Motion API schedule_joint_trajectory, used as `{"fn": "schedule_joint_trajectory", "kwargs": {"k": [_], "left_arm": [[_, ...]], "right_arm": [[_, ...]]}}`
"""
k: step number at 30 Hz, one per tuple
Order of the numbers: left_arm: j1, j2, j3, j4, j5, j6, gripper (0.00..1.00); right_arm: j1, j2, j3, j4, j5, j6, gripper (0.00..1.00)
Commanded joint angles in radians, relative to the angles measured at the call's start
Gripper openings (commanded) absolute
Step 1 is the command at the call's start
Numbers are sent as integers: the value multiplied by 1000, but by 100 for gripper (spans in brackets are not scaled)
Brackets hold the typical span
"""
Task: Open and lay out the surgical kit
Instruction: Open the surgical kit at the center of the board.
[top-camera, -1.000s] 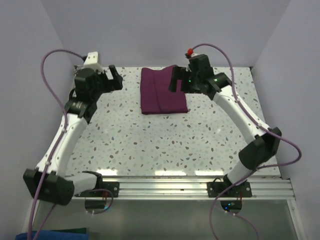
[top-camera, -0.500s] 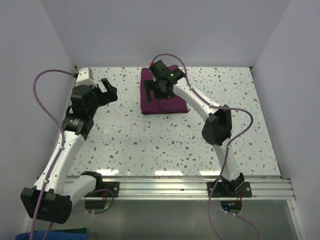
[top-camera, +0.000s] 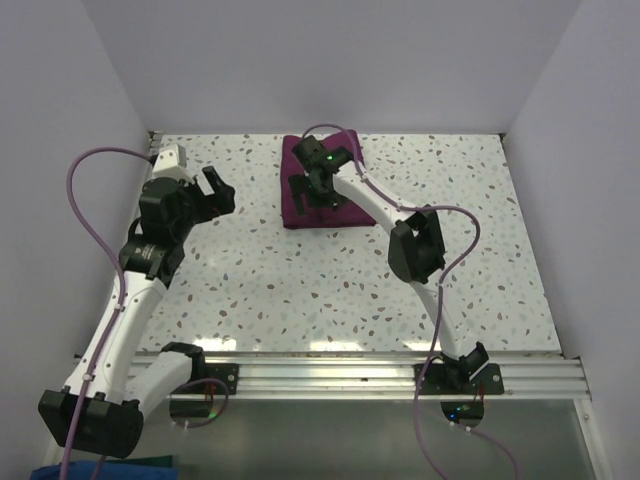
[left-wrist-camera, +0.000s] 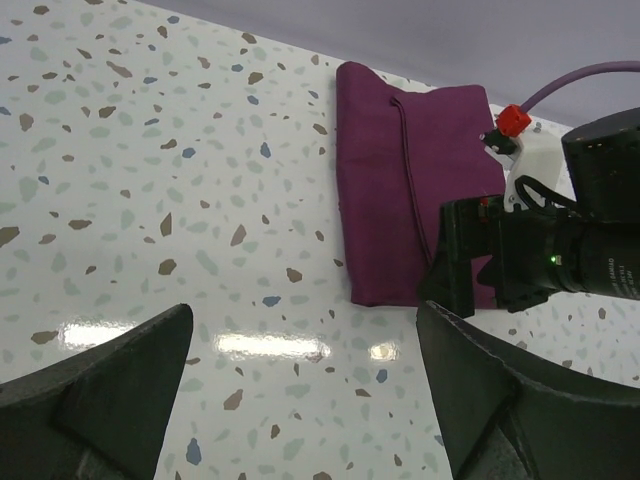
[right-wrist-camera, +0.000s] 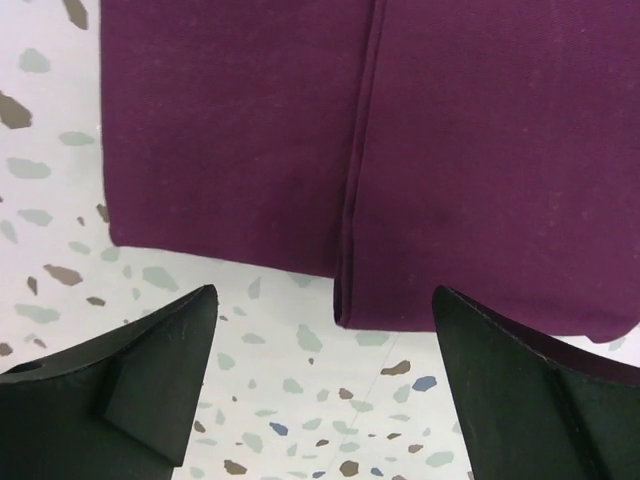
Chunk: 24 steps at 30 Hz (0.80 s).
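The surgical kit is a folded dark purple-maroon cloth wrap (top-camera: 340, 212) lying at the back middle of the table, closed. It also shows in the left wrist view (left-wrist-camera: 400, 190) and fills the top of the right wrist view (right-wrist-camera: 350, 120), with a fold seam down its middle. My right gripper (top-camera: 308, 190) is open and hovers over the wrap's near left edge; its black fingers (right-wrist-camera: 120, 390) straddle the seam end. My left gripper (top-camera: 218, 185) is open and empty over bare table, left of the wrap. The steel tray, tweezers and scissors are hidden.
The speckled terrazzo table (top-camera: 300, 290) is walled at the back and both sides. A purple cable loops over the wrap's far end (top-camera: 330, 132). A metal rail (top-camera: 330, 375) runs along the near edge. The right arm's elbow (top-camera: 415, 250) stands mid-table.
My right gripper has swung left from the wrap's right side to over its near left edge, folding the arm at the elbow. My left gripper has drifted slightly.
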Motion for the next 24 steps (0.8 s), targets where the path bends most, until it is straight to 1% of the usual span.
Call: {"fn": "schedule_joint_trajectory", "kwargs": {"k": [1, 5, 6, 7, 8, 9, 10, 11, 13, 14, 16, 21, 24], "left_arm": [[-9, -34, -8, -36, 13, -9, 97], [-14, -39, -14, -59, 6, -8, 96], [-15, -39, -14, -65, 8, -8, 97], [-17, -40, -16, -66, 8, -8, 97], [-18, -40, -17, -66, 6, -6, 97], [-20, -39, -16, -66, 8, -6, 96], [-21, -39, -16, -68, 8, -6, 96], [-23, -37, -16, -66, 8, -6, 97], [-24, -33, -16, -66, 8, -6, 96], [-26, -28, -16, -66, 8, -6, 96], [-26, -22, -17, -62, 9, -11, 96], [-26, -8, -19, -48, 20, -20, 96], [-26, 12, -5, -45, 22, -12, 95]], "right_arm": [[0, 30, 46, 2, 39, -16, 92], [-1, 71, 46, 7, 57, -14, 84], [0, 76, 45, 8, 59, -13, 80], [-3, 80, 45, 10, 63, -11, 77], [-1, 88, 43, 13, 66, -11, 69], [-3, 91, 40, 16, 68, -13, 65], [-4, 94, 40, 17, 70, -11, 58], [-4, 97, 39, 16, 67, -11, 39], [-9, 97, 36, 8, 66, -11, 24], [-10, 96, 32, 7, 68, -10, 12], [-17, 85, 22, 4, 71, -11, 1], [-33, 28, 8, -12, 83, -11, 0], [-50, -47, 0, -10, 91, -7, 0]]}}
